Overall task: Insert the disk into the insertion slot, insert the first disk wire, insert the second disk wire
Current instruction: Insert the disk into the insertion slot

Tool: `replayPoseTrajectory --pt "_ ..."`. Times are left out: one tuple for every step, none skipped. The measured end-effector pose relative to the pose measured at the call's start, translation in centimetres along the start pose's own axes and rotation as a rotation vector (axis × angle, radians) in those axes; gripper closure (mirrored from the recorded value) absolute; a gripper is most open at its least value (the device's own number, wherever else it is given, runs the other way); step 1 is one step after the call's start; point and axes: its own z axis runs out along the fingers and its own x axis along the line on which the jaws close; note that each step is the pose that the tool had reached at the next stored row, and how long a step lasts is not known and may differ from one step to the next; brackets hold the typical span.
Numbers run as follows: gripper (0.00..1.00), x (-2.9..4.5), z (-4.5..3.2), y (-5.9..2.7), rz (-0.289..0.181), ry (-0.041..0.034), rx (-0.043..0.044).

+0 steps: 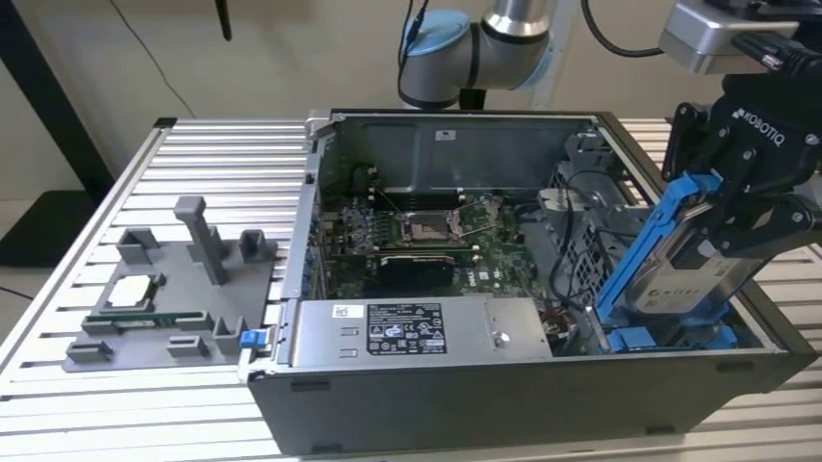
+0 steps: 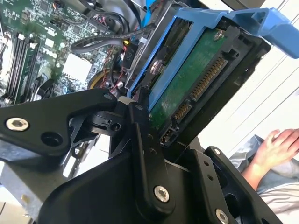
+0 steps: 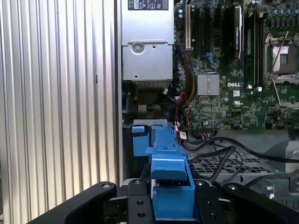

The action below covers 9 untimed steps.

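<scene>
Counter: the slatted metal counter [image 1: 192,154] carries everything; its grooves probably serve to fix fixtures in place.
Fixture: a grey fixture [image 1: 238,298] at the exterior view's left holds a chip [image 1: 129,292] and a memory stick [image 1: 144,318] in their own seats, well apart from the disk work and so out of the arm's way.
Case: the case [image 1: 514,404] lies on its side with the panel off, so the board [image 1: 411,241] and bays face up for reach from above.
Supply: the silver supply box [image 1: 411,332] sits along the near wall, just beside the slot.
Wires: dark wires [image 1: 578,279] loop loose near the bay; none appears joined to the disk.
Slot: the slot [image 1: 649,339], marked by blue tabs, is in the case's near corner at the exterior view's right; the disk is not yet seated in it.
Disk: the disk [image 1: 687,279] hangs steeply tilted over the slot with its lower end close to the tabs; whether it touches them I cannot tell. The tilt looks meant to feed the leading edge in first. In the second wrist view the connector edge [image 2: 196,88] faces away from the bay, which would leave it free for plugs. In the first wrist view the carrier [image 3: 170,186] lines up with the tabs [image 3: 140,135].
Hand: the hand [image 1: 738,217] is pressed together on the disk, pinching it across the carrier's sides.
Person: a person [image 2: 278,147] waits beyond the case, well apart.
</scene>
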Motion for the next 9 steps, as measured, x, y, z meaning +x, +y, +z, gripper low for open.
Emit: replayPoseTrajectory --pt "1.00 0.00 0.06 0.00 0.000 0.0000 0.0000" --pt "1.00 0.00 0.12 -0.01 0.000 -0.0001 0.0000" --pt "1.00 0.00 0.18 -0.02 0.000 0.0000 0.0000" --pt "1.00 0.00 0.24 -0.02 0.000 -0.0001 0.0001" --pt "1.00 0.00 0.30 -0.03 0.000 -0.0001 0.0001" --pt "1.00 0.00 0.36 -0.03 0.000 -0.0001 0.0002" --pt "1.00 0.00 0.43 -0.04 0.000 -0.0001 0.0002" --pt "1.00 0.00 0.49 -0.05 0.000 0.0002 0.0004" --pt "1.00 0.00 0.61 -0.06 0.000 -0.0001 0.0004"
